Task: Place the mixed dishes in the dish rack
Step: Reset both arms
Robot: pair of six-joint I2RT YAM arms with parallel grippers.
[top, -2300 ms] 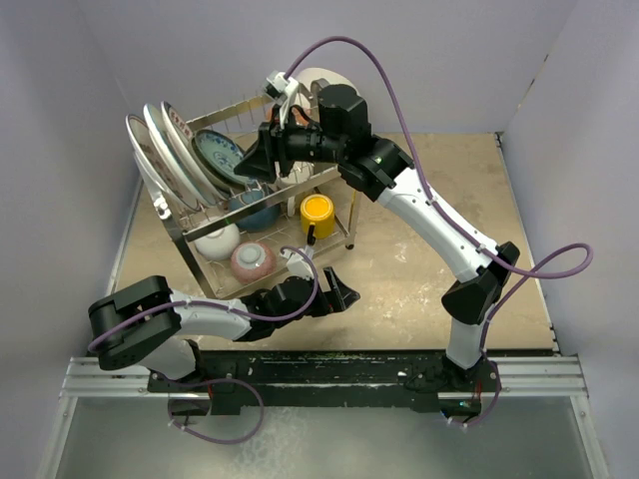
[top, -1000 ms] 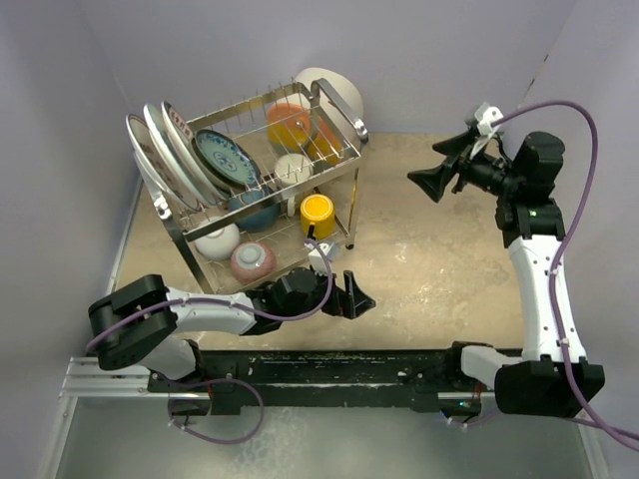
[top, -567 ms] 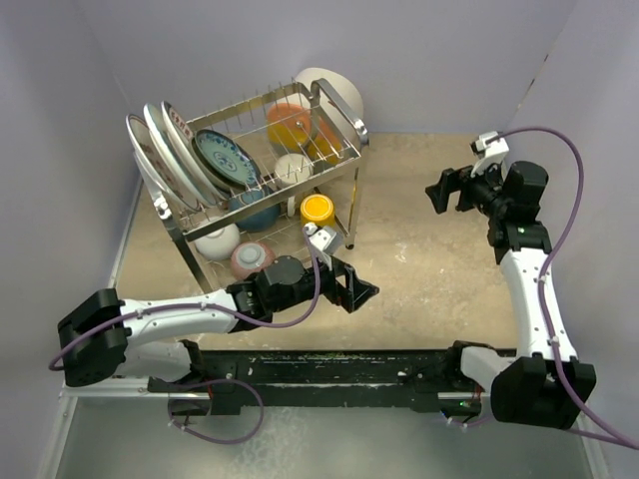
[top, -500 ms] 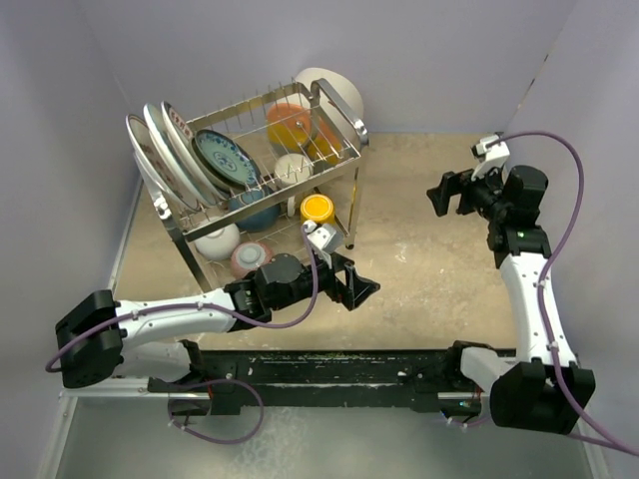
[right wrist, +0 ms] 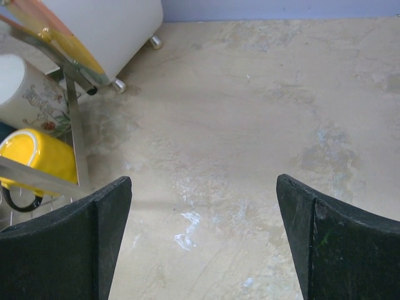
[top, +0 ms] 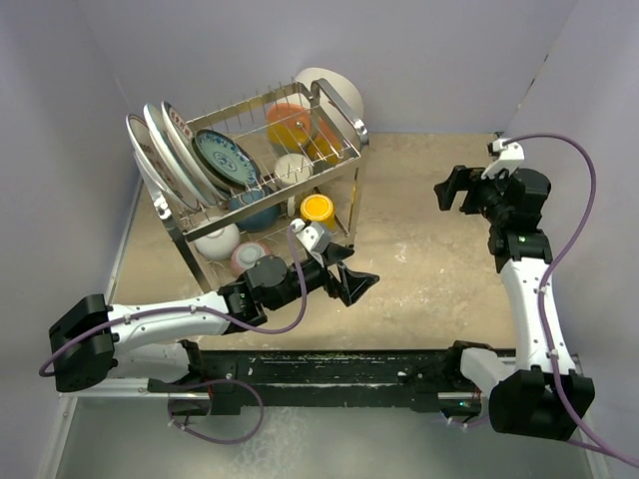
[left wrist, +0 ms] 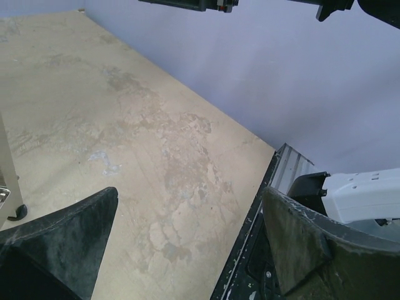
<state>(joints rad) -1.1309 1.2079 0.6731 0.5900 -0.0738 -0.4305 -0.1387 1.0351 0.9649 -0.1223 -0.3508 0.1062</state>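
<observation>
The dish rack (top: 355, 190) stands at the back left, full of the mixed dishes. Grey plates (top: 160, 150) and a teal plate (top: 225, 158) stand in its upper tier beside orange dishes (top: 290, 125). A yellow cup (top: 318, 209), a dark blue bowl (top: 258, 212) and a white bowl (top: 217, 240) sit lower down. My left gripper (top: 354, 282) hangs open and empty just right of the rack's front corner. My right gripper (top: 451, 190) is open and empty over the table's right side, facing the rack. The right wrist view shows the yellow cup (right wrist: 34, 156) far from the right gripper (right wrist: 203, 187).
A large white bowl (top: 334, 90) leans behind the rack against the back wall. Purple walls close in the beige table (top: 419, 259) on three sides. In the left wrist view, a rack leg (left wrist: 9, 187) is at the left and the right arm's base (left wrist: 362, 194) at the right.
My right arm has pulled away from the rack's top tier to the right side, gripper empty. My left arm has risen beside the rack.
</observation>
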